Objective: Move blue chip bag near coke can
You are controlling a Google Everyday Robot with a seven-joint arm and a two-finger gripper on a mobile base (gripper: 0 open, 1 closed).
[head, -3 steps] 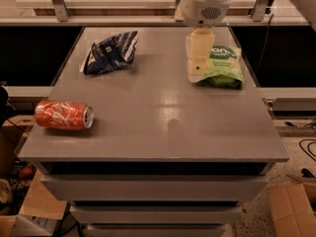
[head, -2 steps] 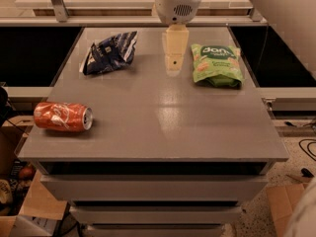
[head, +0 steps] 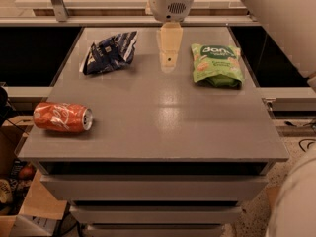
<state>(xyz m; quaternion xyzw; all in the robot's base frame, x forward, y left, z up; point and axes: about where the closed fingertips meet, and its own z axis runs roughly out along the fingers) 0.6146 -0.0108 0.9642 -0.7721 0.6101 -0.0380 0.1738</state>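
The blue chip bag [head: 109, 52] is a crumpled navy foil bag with white markings, lying at the table's back left. The coke can [head: 61, 117] is red-orange with white script and lies on its side near the front left edge, silver end facing right. My gripper [head: 169, 63] hangs from the white wrist at the back middle of the table. It is to the right of the blue chip bag and apart from it, between that bag and the green snack bag. It holds nothing.
A light green snack bag [head: 216, 64] lies at the back right. The grey table [head: 163, 117] has drawers below its front edge. Cardboard boxes [head: 29, 206] sit on the floor at the lower left. A white arm part fills the upper right.
My gripper has moved left, from over the green snack bag to the gap between the two bags. The bags and the can have not moved.
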